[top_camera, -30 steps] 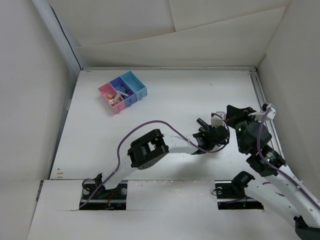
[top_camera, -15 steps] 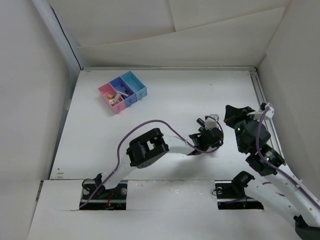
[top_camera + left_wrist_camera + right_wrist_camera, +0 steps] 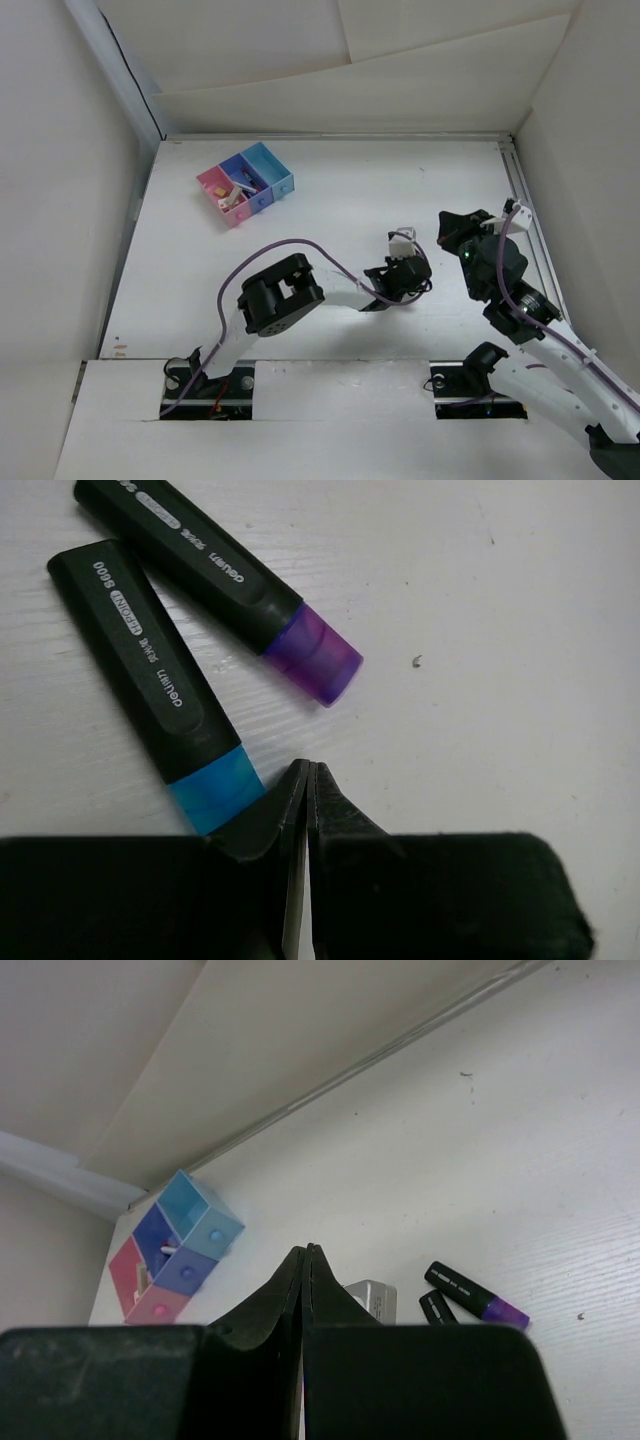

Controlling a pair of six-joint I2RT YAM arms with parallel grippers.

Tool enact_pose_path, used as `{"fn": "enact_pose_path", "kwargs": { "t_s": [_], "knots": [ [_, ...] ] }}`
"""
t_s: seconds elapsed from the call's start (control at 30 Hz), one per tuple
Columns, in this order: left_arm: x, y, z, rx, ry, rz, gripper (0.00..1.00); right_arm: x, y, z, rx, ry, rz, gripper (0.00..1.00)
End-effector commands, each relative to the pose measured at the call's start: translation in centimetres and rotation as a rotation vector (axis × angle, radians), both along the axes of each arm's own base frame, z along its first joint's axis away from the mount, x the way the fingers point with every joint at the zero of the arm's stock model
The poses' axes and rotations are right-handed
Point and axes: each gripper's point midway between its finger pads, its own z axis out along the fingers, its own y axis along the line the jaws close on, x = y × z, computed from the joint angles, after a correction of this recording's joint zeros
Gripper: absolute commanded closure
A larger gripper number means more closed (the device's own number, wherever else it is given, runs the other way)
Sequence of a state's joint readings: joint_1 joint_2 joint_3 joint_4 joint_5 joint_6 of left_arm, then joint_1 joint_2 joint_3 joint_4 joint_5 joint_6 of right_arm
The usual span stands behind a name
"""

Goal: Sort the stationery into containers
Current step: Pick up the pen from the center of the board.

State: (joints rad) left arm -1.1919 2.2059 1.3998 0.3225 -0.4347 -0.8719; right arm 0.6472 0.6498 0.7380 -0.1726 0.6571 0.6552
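**2 markers loose on the table, both grippers pressed shut**

In the left wrist view, the left gripper (image 3: 305,772) sat low in the frame with its fingers pressed together and nothing between them. Its tips came just beside the cyan-ended marker (image 3: 150,670); I could not tell whether they touched it. The purple-ended marker (image 3: 205,568) lay just beyond, side by side with the first. Both rested flat on the white table (image 3: 330,210), slanting from upper left to lower right with their coloured ends at the lower right.

The right gripper (image 3: 303,1252) was also closed and held nothing. It stood right of centre in the overhead view.

Far off, in the upper left of the overhead view, the 3 joined containers stood in a row: pink bin (image 3: 214,183), medium-blue bin (image 3: 238,166) and light-blue bin (image 3: 264,158). Small pale pieces lay in the pink one.
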Motion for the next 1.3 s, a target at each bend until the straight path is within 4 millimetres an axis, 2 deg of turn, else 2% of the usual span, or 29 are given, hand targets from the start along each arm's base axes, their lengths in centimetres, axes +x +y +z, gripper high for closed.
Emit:
{"fn": "enact_pose_path", "kwargs": {
  "t_s": [0.0, 0.1, 0.13, 0.27, 0.3, 0.4, 0.43, 0.57, 0.63, 0.7, 0.77, 0.83, 0.97, 1.07, 1.17, 1.27],
  "knots": [
    [0.3, 3.4, 0.0, 0.110, -0.013, 0.070, 1.00, 0.0, 0.2, 2.7, 0.045, -0.062, 0.018, 1.00],
    [0.4, 4.3, 0.3, 0.152, -0.024, 0.075, 1.00, -0.1, 0.4, 2.9, 0.050, -0.069, 0.028, 0.99],
    [0.6, 4.4, 1.2, 0.159, -0.038, 0.080, 1.00, 0.1, 0.5, 2.6, 0.035, -0.061, 0.029, 0.99],
    [0.9, 4.4, 4.0, 0.182, -0.082, 0.054, 0.85, 0.1, 0.7, 2.6, 0.035, -0.060, 0.038, 0.98],
    [0.9, 4.5, 4.8, 0.182, -0.096, 0.045, 0.76, 0.1, 0.7, 2.6, 0.035, -0.060, 0.038, 0.96],
    [1.0, 4.5, 7.7, 0.128, -0.131, 0.040, 0.64, 0.1, 0.7, 2.6, 0.035, -0.060, 0.038, 0.93],
    [0.9, 4.8, 7.9, 0.138, -0.137, 0.034, 0.59, 0.1, 0.7, 2.6, 0.035, -0.060, 0.038, 0.91],
    [1.1, 5.6, 9.5, 0.154, -0.164, 0.051, 0.57, 0.1, 0.7, 2.8, 0.041, -0.068, 0.038, 0.89],
    [1.3, 6.0, 9.4, 0.184, -0.178, 0.052, 0.55, 0.1, 0.7, 2.8, 0.041, -0.068, 0.038, 0.87],
    [2.4, 7.0, 8.9, 0.238, -0.182, 0.054, 0.53, 0.1, 0.7, 2.8, 0.041, -0.068, 0.038, 0.86],
    [2.3, 6.7, 8.0, 0.270, -0.157, 0.007, 0.52, 0.0, 0.6, 3.1, 0.046, -0.075, 0.038, 0.81],
    [3.2, 7.1, 6.2, 0.317, -0.136, -0.012, 0.52, -0.1, 0.7, 3.1, 0.037, -0.075, 0.050, 0.77],
    [3.5, 7.4, 4.7, 0.391, -0.138, -0.016, 0.52, -0.1, 0.7, 3.1, 0.037, -0.075, 0.050, 0.71],
    [3.8, 7.7, 4.4, 0.409, -0.146, 0.003, 0.52, -0.1, 0.9, 3.3, 0.043, -0.083, 0.060, 0.70],
    [4.3, 7.3, 3.3, 0.436, -0.144, -0.022, 0.52, 0.0, 1.0, 2.8, 0.037, -0.075, 0.060, 0.70],
    [4.1, 6.7, 2.2, 0.453, -0.127, -0.062, 0.52, -0.1, 1.1, 2.8, 0.038, -0.075, 0.069, 0.70]
  ]
}}
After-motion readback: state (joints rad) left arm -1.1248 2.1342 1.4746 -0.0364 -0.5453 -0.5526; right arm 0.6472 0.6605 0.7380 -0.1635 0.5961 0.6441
